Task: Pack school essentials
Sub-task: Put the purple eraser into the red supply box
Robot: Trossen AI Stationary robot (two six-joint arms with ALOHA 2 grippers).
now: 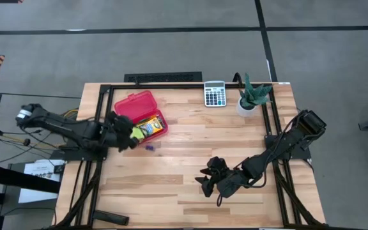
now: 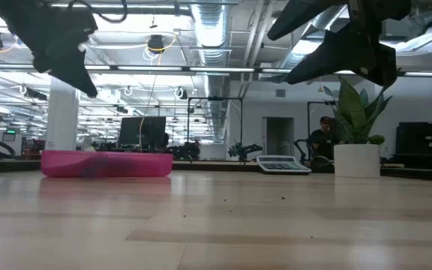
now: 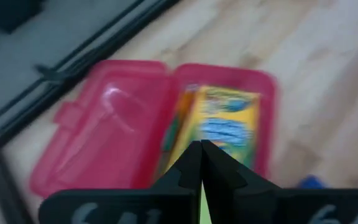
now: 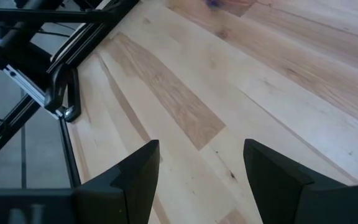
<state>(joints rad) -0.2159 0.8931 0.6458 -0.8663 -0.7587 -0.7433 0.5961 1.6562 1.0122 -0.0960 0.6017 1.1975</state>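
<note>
Jaws of the left gripper (image 1: 131, 134) are shut on nothing above something lime, probably the sticky-note pad (image 1: 136, 133), at the open red case (image 1: 135, 104) where the crayon box (image 1: 150, 125) already lies. Paper pads are light but bendy; gripping the stiff edges seems safest. A tiny blue eraser (image 1: 149, 147) waits just beside. Farther right, the right gripper (image 1: 211, 181) hovers with jaws spread above bare desk (image 1: 190, 134).

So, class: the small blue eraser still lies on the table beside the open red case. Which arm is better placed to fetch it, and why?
Left. The left gripper hangs by the red case, near the blue eraser. The right gripper sits farther away, jaws open over bare wood.
</note>
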